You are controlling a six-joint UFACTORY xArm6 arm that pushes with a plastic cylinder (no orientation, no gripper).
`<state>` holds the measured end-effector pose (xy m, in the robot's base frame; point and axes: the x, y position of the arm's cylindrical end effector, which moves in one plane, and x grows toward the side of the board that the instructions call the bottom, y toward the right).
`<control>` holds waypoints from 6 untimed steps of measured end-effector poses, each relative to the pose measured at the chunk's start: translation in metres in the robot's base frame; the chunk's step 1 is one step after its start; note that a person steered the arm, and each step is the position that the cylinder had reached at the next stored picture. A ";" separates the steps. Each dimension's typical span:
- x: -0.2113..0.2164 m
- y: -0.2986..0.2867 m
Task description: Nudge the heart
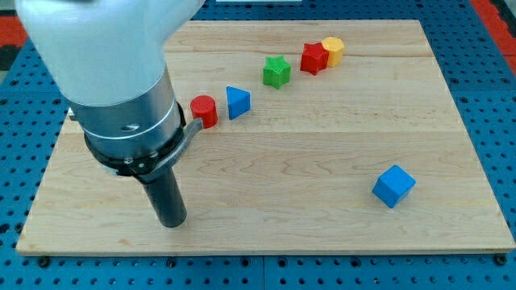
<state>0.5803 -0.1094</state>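
Note:
My tip (pixel 172 222) rests on the wooden board (pixel 322 161) near the view's bottom left. No heart-shaped block shows; the arm's wide body hides the board's upper left. The nearest blocks are a red cylinder (pixel 204 110) and a blue triangle (pixel 238 101), up and to the right of my tip, well apart from it. Further right along the view's top lie a green star (pixel 276 72), a red star-like block (pixel 314 58) and a yellow hexagon-like block (pixel 333 50); these last two touch.
A blue cube (pixel 393 185) sits alone at the view's lower right. The board's edge runs close below my tip. Blue perforated table (pixel 492 72) surrounds the board.

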 end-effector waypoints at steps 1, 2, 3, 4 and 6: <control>0.000 -0.001; -0.003 -0.032; -0.017 -0.070; -0.040 -0.098; -0.081 -0.088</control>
